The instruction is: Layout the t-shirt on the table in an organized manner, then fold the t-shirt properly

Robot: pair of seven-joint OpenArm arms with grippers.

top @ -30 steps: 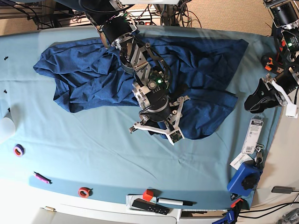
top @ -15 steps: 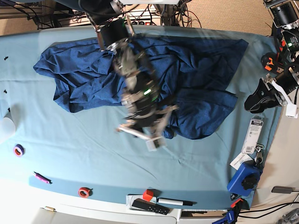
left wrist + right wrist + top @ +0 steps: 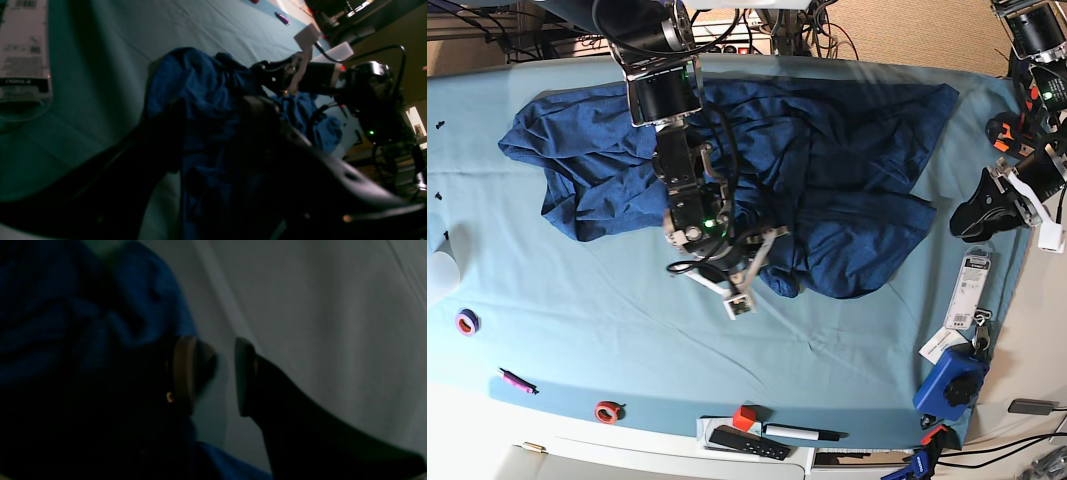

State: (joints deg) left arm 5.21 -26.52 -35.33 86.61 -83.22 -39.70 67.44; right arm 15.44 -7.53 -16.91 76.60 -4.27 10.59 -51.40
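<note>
Since the earlier base frame the right pincer (image 3: 719,280) had swung toward the shirt's near hem. In the base view the t-shirt (image 3: 827,160) lay crumpled across the table (image 3: 577,330), sleeves unspread; layout seemed barely begun, folding untouched. Bare cloth lay ahead of this pincer, clutter only at the rim.

From the left wrist, the left pincer (image 3: 213,133) hung parted and empty, the t-shirt (image 3: 200,83) beyond its tips.

From the right wrist, the right pincer (image 3: 213,373) stood parted over bare table (image 3: 333,306), grasping nothing, the t-shirt (image 3: 100,306) just beside one finger.
</note>
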